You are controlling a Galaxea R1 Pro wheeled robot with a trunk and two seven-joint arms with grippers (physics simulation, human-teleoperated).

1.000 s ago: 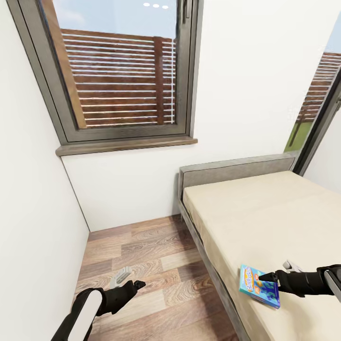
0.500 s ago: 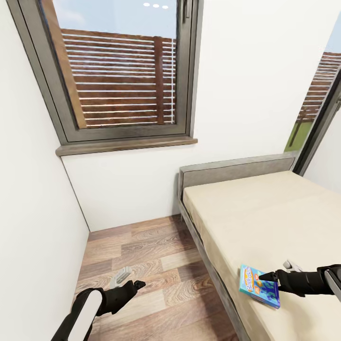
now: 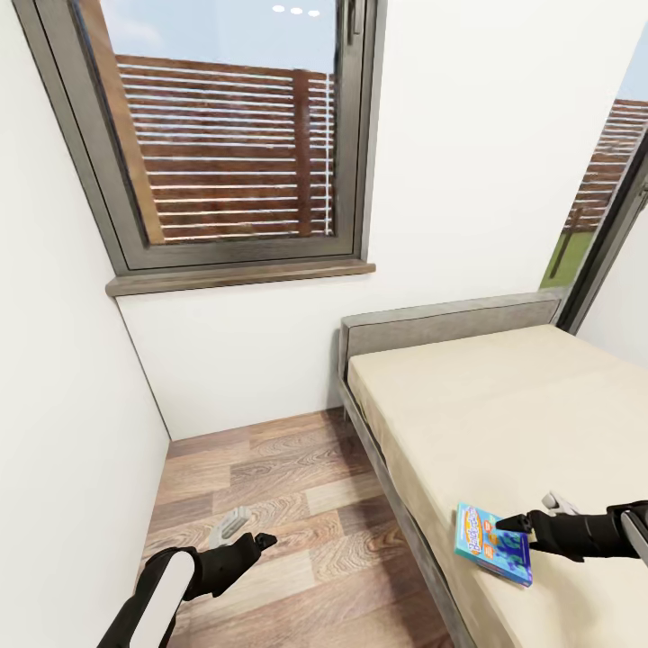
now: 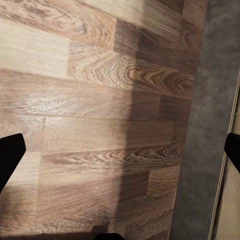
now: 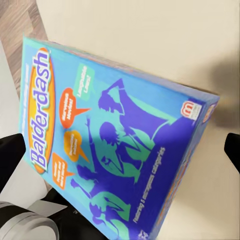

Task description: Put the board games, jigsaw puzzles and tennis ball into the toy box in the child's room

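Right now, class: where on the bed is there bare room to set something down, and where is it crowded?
Bare mattress runs from the headboard down to the blue board game. It is crowded at the near edge, where the right gripper hangs over that game.

Bed (image 3: 540,423) and right arm cut off at the head view's edge

left arm: our forearm (image 3: 162,589) white panel, black casing
right gripper: ours (image 3: 531,513), black tapered fingers, grey-white link
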